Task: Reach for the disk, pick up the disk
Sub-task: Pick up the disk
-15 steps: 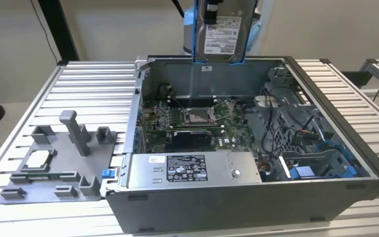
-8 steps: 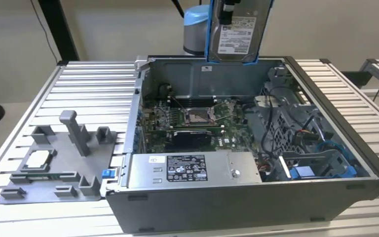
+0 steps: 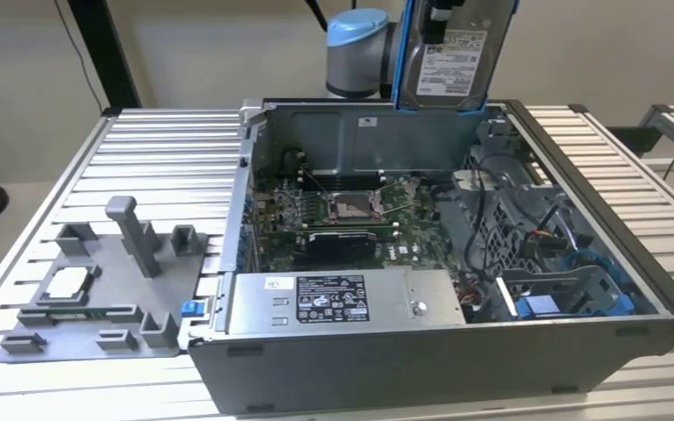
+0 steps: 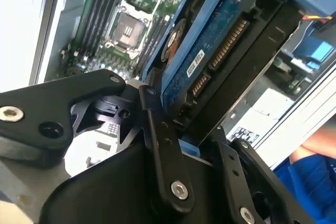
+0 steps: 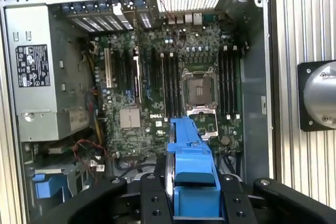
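Observation:
The disk, a silver hard drive with a white label in a blue bracket, hangs upright above the back wall of the open computer case. My gripper is shut on the disk, its black fingers pressing the blue bracket from both sides. In the second wrist view the disk shows its blue circuit board and connector, clamped between the fingers of the gripper. The motherboard lies far below the disk.
The case holds a motherboard, a grey power supply and a drive bay with a blue bracket. A grey fixture plate with a silver chip lies at the exterior view's left on the slatted table.

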Action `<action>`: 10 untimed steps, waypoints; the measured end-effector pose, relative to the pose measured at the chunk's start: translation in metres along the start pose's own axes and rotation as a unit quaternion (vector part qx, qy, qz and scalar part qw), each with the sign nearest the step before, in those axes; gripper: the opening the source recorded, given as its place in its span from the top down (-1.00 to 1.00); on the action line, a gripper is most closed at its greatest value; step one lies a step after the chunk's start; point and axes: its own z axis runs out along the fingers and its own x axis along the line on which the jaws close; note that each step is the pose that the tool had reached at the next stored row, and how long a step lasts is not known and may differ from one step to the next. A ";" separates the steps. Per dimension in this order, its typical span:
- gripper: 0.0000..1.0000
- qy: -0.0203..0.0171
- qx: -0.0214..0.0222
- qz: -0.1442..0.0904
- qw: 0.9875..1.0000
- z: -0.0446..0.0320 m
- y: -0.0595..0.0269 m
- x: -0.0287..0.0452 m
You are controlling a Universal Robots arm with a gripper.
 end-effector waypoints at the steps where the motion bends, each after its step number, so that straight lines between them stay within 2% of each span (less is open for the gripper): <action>1: 1.00 0.000 0.000 0.000 1.000 -0.0001 -0.0039 -0.0004; 10: 1.00 0.000 0.000 0.000 1.000 -0.0008 -0.0395 -0.0037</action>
